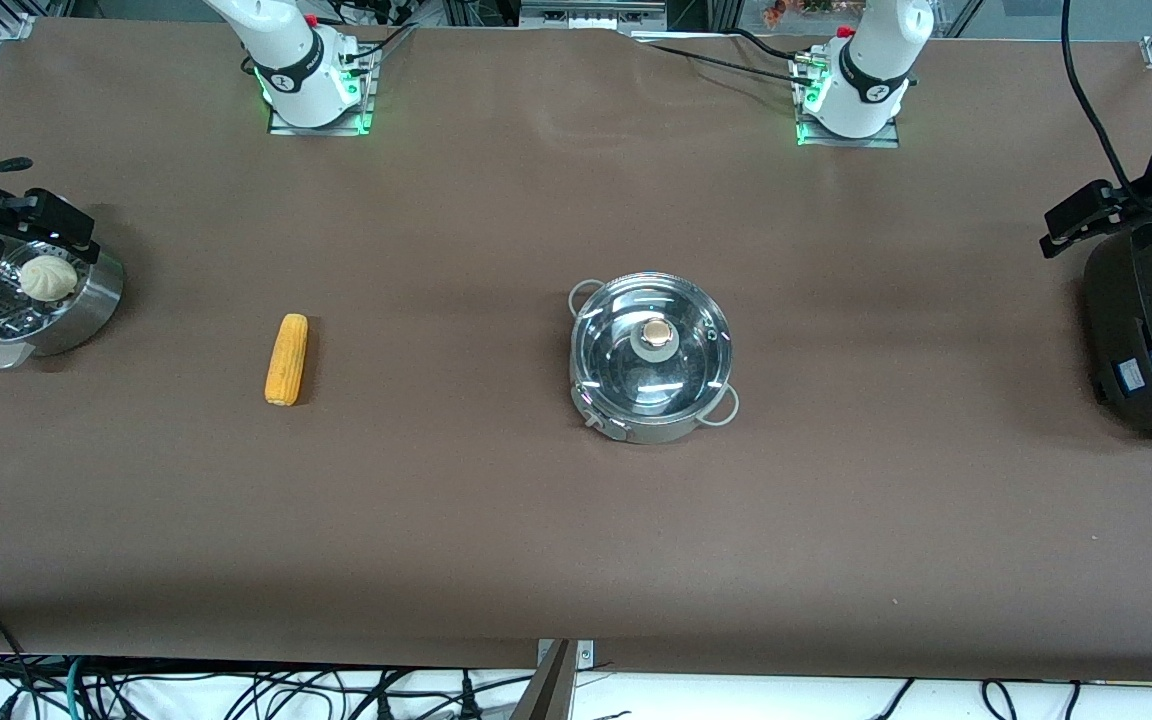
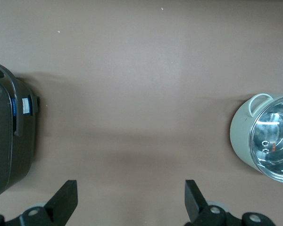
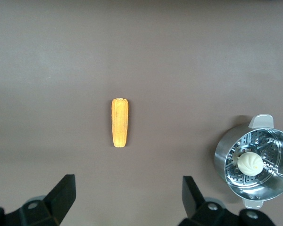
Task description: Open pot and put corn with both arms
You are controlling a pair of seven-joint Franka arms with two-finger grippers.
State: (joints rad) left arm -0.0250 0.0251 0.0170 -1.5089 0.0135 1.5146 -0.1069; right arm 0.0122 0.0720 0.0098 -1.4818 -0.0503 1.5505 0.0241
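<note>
1. Sitting a little right of centre in the front view, the pot (image 1: 652, 358) rests on the brown table (image 1: 496, 520) with its glass lid (image 1: 652, 345) on and the brass knob (image 1: 654, 334) at the lid's middle.
2. The pot shows one wire loop handle at its upper left in that frame and another at its lower right.
3. In the left wrist view the pot (image 2: 266, 139) appears at the right edge of the frame, partly cut off.
4. The corn (image 1: 286, 359) lies flat on the table at centre left of the front view, well apart from the pot, toward the right arm's end.
5. In the right wrist view the corn (image 3: 120, 122) lies upright in the frame, just left of centre.
6. The left gripper (image 2: 130, 200) shows at the bottom edge of its wrist view, its fingers spread wide with nothing between them, over bare table between the pot and the black cooker (image 2: 9, 134).
7. The right gripper (image 3: 129, 197) shows at the bottom edge of its wrist view, fingers likewise wide apart and empty, over bare table near the corn.
8. A steamer bowl (image 1: 31, 300) holding a white bun (image 1: 47, 277) stands at the left edge of the front view.
9. The black cooker (image 1: 1151, 330) stands at the right edge of the front view.
</note>
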